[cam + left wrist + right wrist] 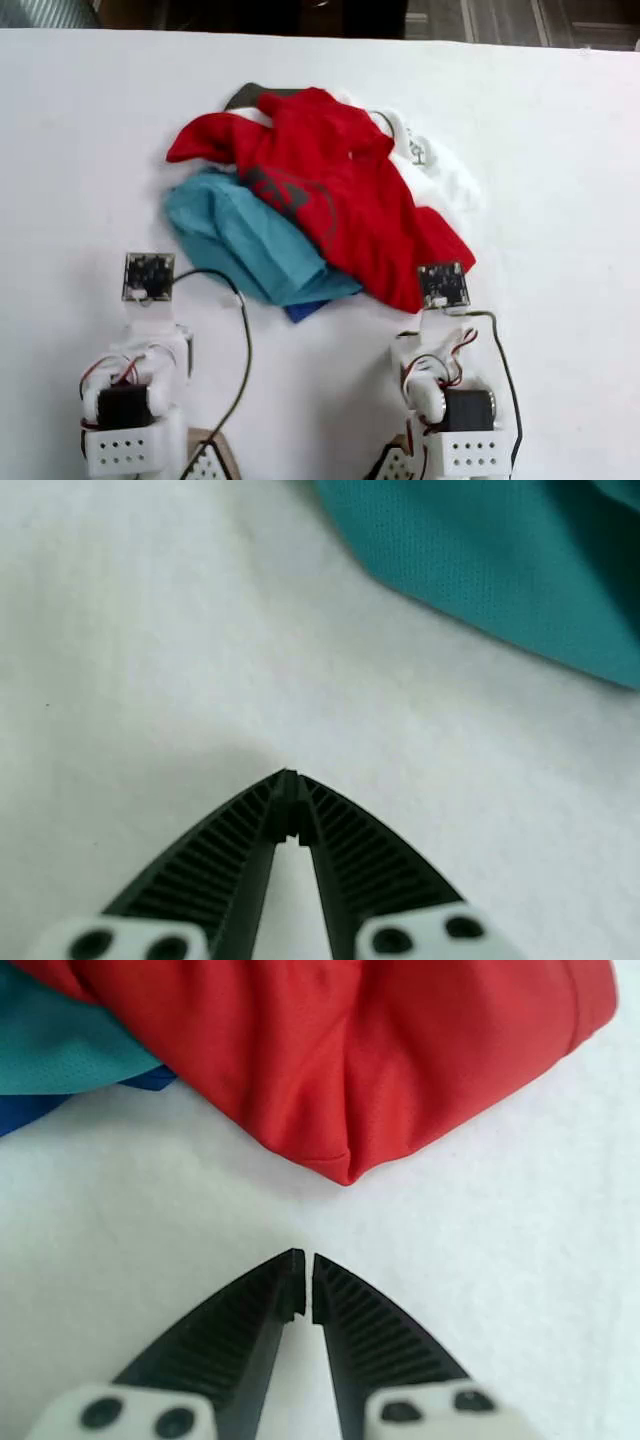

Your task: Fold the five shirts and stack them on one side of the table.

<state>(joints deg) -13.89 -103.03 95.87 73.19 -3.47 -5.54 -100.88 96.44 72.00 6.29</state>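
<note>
**A:** Where are the shirts, and why heaped like that?

**B:** They lie in one loose pile in the middle of the surface [560, 150], none folded. The red shirt [330, 190] sprawls on top. The teal shirt [240, 240] sticks out from under it to the left, and a corner of the blue shirt [308, 310] pokes out at the near edge. A white shirt [440, 170] shows at the far right and a dark shirt [250, 95] at the far side. I would say folding has not begun, so no stack exists on either side.

**A:** And the arms?

**B:** Both sit at the near edge, one on each side of the pile. The left tool [292, 795] is clenched, tips meeting, with nothing in it, over bare surface just near of the teal cloth. The right tool [305, 1280] is likewise drawn together and empty, pointing at the near hem of the red shirt.

**A:** Why there?

**B:** My guess is that flanking the heap lets each arm take one side of the top shirt. The red one should probably come off first.
</note>
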